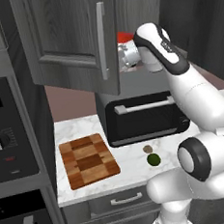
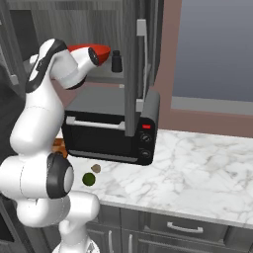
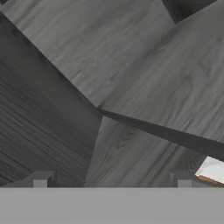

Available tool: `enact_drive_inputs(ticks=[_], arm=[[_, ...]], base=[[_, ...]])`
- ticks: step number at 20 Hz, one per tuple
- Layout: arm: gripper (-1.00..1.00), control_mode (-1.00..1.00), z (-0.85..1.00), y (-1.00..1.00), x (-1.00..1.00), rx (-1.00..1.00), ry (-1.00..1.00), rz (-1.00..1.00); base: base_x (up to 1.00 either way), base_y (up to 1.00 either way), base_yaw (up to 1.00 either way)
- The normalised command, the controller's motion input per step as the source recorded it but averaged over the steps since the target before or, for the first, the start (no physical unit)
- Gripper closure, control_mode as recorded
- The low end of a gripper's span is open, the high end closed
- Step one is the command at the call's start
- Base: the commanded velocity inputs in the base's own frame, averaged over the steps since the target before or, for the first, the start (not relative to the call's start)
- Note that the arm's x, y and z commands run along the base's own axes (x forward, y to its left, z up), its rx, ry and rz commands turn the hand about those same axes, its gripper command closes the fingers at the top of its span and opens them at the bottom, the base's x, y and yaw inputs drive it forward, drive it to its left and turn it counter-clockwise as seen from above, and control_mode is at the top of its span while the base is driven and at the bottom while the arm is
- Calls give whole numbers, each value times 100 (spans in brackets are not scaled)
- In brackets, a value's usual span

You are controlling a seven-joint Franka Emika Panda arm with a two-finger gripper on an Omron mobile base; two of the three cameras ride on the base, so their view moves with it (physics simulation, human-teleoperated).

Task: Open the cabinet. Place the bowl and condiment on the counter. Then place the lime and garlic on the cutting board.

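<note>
The white marble counter [image 1: 81,126] lay far below the gripper [image 3: 111,181], whose jaws were spread empty inside the opened cabinet [image 1: 72,35]. Just beside it, the bowl [image 2: 96,51] and condiment [image 2: 117,61] were seen still shelved; well below, the lime [image 1: 153,159] and garlic [image 1: 148,149] were not yet on the cutting board [image 1: 88,160].

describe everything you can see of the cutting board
The cutting board is a rectangular wooden slab in a chequered pattern of light and dark brown blocks. It lies flat on the white marble counter, left of the black toaster oven, turned slightly askew to the counter edge. Its top is bare; the lime and garlic sit apart on the counter.
</note>
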Motion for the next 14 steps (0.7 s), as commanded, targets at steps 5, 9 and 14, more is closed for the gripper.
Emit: enact_drive_inputs(ticks=[5, 9, 14], arm=[[-100, -100, -3, 11, 3, 0, 7, 16], [-100, -100, -2, 18, 0, 0, 1, 11], [-100, -100, -2, 26, 0, 0, 0, 9]], base=[[0, 0, 0], [0, 0, 0], [0, 0, 0]])
